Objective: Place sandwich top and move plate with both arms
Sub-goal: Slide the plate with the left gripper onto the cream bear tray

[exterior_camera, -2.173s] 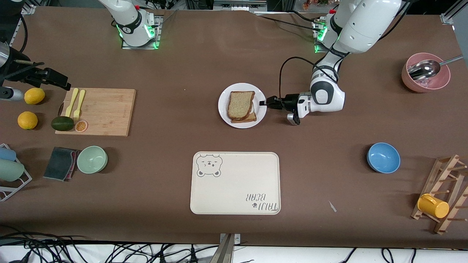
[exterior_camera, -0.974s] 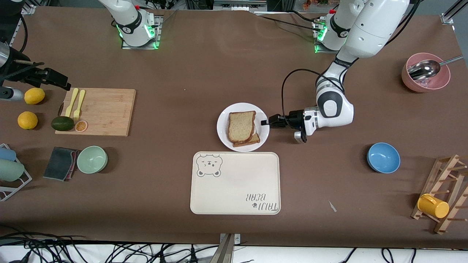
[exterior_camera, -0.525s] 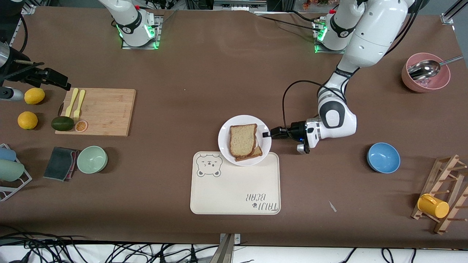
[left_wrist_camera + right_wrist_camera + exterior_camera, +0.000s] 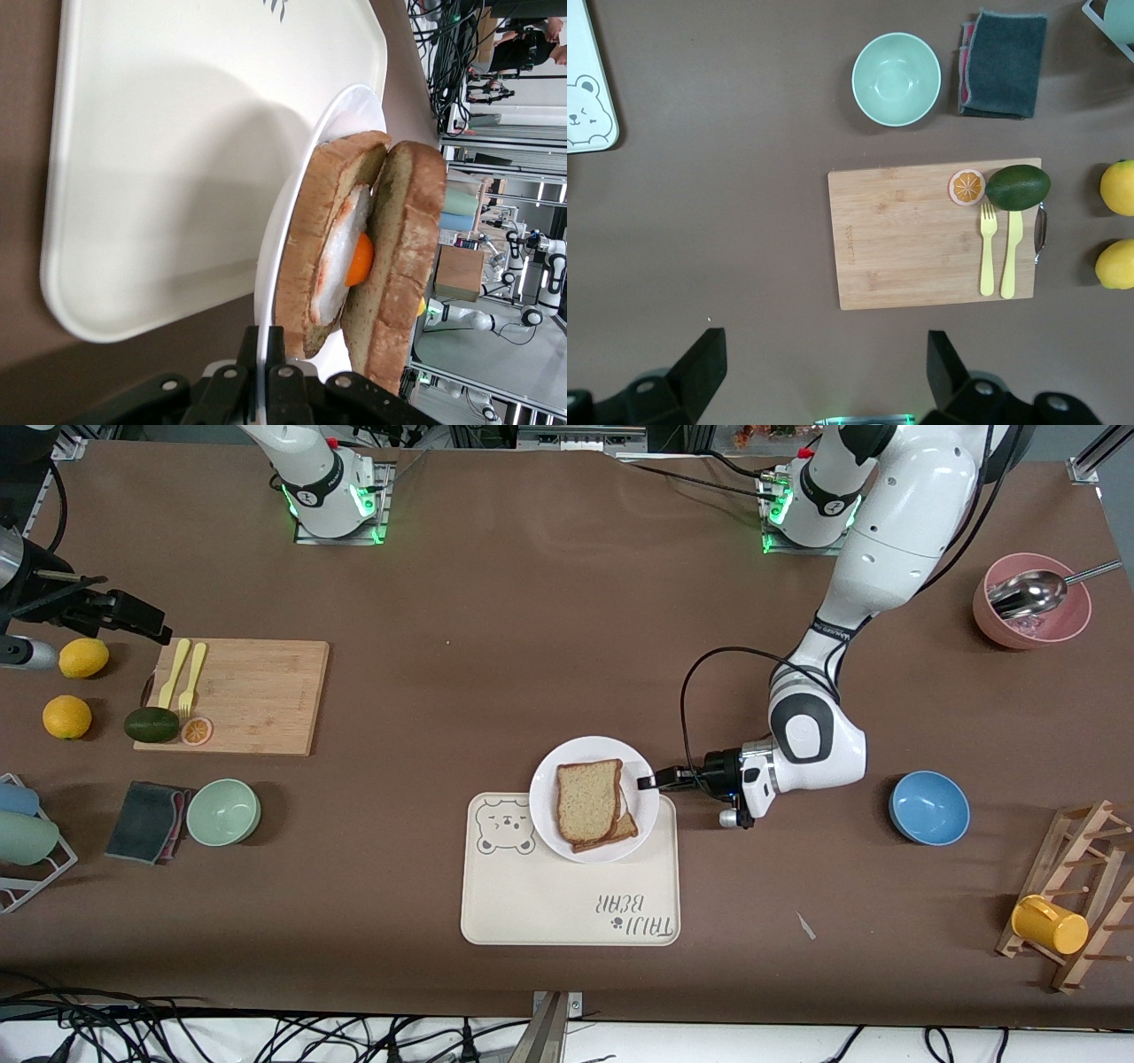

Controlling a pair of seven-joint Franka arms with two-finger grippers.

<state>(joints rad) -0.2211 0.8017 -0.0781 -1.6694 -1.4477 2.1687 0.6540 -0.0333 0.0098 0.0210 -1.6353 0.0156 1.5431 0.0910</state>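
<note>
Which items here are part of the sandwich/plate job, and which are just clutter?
In the job:
- sandwich top, lying on the egg slice
- plate, overlapping the bear-print tray
- left gripper, shut on plate
- right gripper, open, up over the table, waiting

Lying about:
- cutting board with fork, knife, avocado
- lemons
- green bowl
- blue bowl
- pink bowl

Bright even overhead light; soft shadow beside the round white plate (image 4: pixel 292 212) on the cream rectangular tray (image 4: pixel 177 159); the background past it is blurred.
</note>
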